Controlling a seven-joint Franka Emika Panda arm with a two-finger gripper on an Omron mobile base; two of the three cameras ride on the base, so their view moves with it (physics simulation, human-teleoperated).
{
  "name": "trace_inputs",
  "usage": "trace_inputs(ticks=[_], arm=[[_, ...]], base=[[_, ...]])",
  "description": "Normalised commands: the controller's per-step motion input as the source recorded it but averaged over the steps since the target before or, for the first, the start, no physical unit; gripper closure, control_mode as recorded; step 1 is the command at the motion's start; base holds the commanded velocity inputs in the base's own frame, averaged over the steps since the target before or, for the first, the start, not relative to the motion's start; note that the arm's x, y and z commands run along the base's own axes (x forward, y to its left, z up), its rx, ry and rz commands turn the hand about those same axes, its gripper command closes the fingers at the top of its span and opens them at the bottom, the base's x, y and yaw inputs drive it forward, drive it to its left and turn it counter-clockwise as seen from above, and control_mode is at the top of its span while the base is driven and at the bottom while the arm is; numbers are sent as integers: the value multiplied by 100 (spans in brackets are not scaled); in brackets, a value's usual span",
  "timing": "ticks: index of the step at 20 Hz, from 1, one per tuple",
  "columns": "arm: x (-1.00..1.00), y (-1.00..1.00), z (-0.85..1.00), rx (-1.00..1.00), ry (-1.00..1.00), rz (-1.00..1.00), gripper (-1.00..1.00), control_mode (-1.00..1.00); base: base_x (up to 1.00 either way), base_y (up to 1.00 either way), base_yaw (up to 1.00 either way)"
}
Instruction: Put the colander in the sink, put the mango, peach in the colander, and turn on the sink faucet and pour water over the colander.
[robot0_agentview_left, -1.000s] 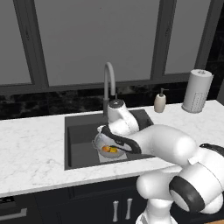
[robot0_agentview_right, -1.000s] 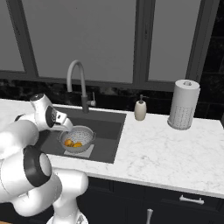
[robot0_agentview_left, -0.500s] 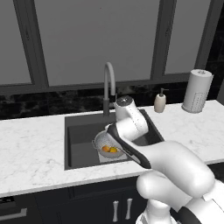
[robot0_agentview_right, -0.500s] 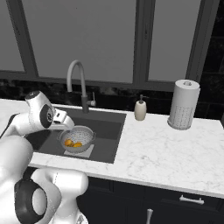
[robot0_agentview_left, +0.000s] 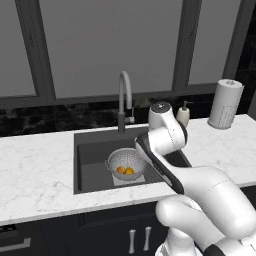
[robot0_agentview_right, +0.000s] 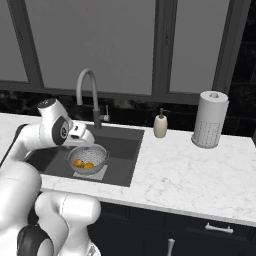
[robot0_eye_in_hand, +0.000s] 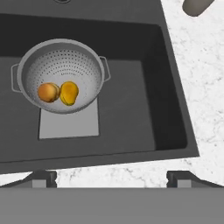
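The silver colander (robot0_eye_in_hand: 61, 72) stands on the pale patch on the floor of the dark sink (robot0_eye_in_hand: 131, 109). Inside it lie the round orange-red peach (robot0_eye_in_hand: 48, 92) and, touching it on the right, the yellower mango (robot0_eye_in_hand: 69, 92). My gripper (robot0_eye_in_hand: 111, 178) hangs open and empty above the sink's near rim, well clear of the colander, with both fingertips (robot0_eye_in_hand: 41, 177) spread wide. From the left base view the colander (robot0_agentview_left: 126, 164) (robot0_agentview_right: 88, 157) sits left of the arm's wrist. The grey gooseneck sink faucet (robot0_agentview_left: 122, 95) (robot0_agentview_right: 85, 82) arches behind it. Water is out of view.
A beige soap dispenser (robot0_agentview_left: 183, 114) (robot0_agentview_right: 160, 126) stands behind the sink's right corner, with a paper towel roll (robot0_agentview_left: 225, 104) (robot0_agentview_right: 209, 119) further right. White marble counter (robot0_agentview_left: 35, 165) (robot0_agentview_right: 190, 175) surrounds the sink. Dark windows back the wall.
My hand has lifted up and away from the colander toward the sink's front right. The fruits stay in the colander and the jaws stay open.
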Motion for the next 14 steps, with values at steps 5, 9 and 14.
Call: trace_inputs(ticks=[5, 9, 14], arm=[[-13, -37, 20, 2, 9, 0, -100, -100], [-11, -38, 4, 0, 2, 4, -100, -100], [-1, -27, 0, -2, 0, 15, -100, -100]], base=[[0, 0, 0], [0, 0, 0], [0, 0, 0]])
